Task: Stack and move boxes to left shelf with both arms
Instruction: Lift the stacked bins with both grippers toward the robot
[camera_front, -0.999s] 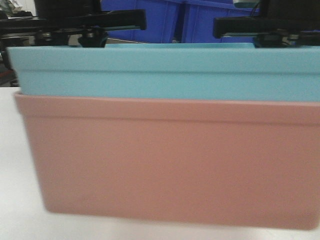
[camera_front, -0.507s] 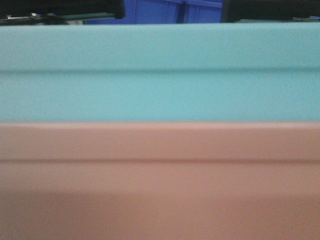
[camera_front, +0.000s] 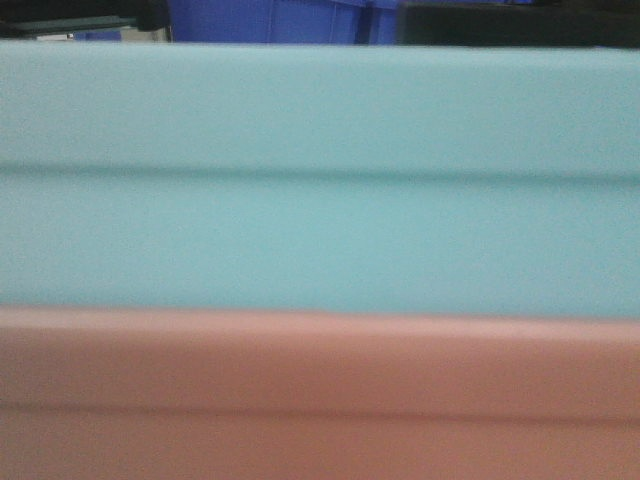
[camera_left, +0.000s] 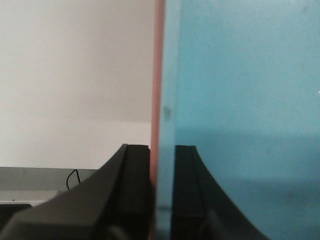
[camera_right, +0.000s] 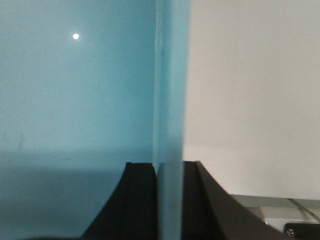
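Observation:
The light blue box (camera_front: 320, 180) sits nested inside the salmon pink box (camera_front: 320, 400), and the stack fills the front view. In the left wrist view my left gripper (camera_left: 162, 150) is shut across the pink wall (camera_left: 158, 60) and the blue box's wall (camera_left: 240, 90) together. In the right wrist view my right gripper (camera_right: 169, 165) is shut on the opposite wall of the blue box (camera_right: 75, 90), one finger inside and one outside. The pink box does not show there. The left shelf is out of view.
Dark blue ribbed bins (camera_front: 270, 20) show in a strip above the stack, between dark arm parts. A white tabletop (camera_left: 75, 75) lies beyond the stack's left side and also off its right side (camera_right: 250, 75).
The stack has come much closer to the front camera and now fills the frame. The seam between blue and pink sits lower. Both arms have slid almost out of the top.

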